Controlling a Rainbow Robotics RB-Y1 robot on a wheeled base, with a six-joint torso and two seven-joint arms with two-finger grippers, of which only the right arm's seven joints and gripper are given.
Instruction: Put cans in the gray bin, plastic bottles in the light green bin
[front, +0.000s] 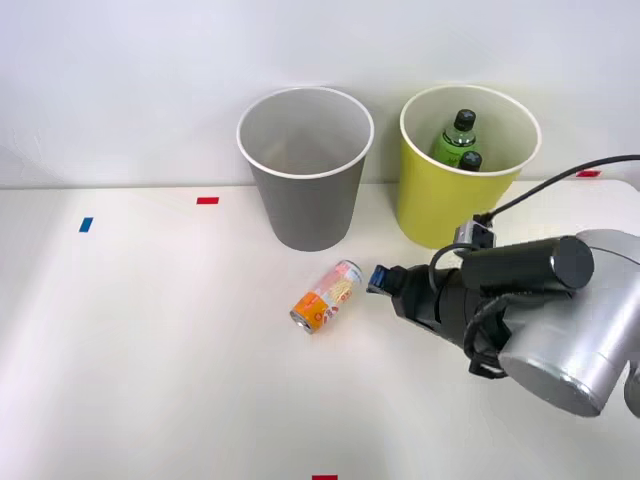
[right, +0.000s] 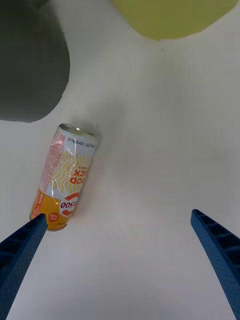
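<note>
A small orange and pink-white can (front: 326, 295) (right: 64, 177) lies on its side on the white table, in front of the gray bin (front: 305, 170) (right: 27, 65). Two green plastic bottles (front: 457, 142) with black caps stand inside the light green bin (front: 467, 180) (right: 170, 17). My right gripper (front: 380, 279) (right: 117, 260) hovers just right of the can, low over the table, and it is open. One blue finger (right: 20, 250) is in the air to the right of the can; the other finger (right: 217, 245) is over bare table. Nothing is between them.
The two bins stand side by side at the back of the table (front: 150, 350), near the wall. Small red (front: 207, 200) and blue (front: 86, 225) tape marks lie on the table's left part, another red mark (front: 324, 477) at its front edge.
</note>
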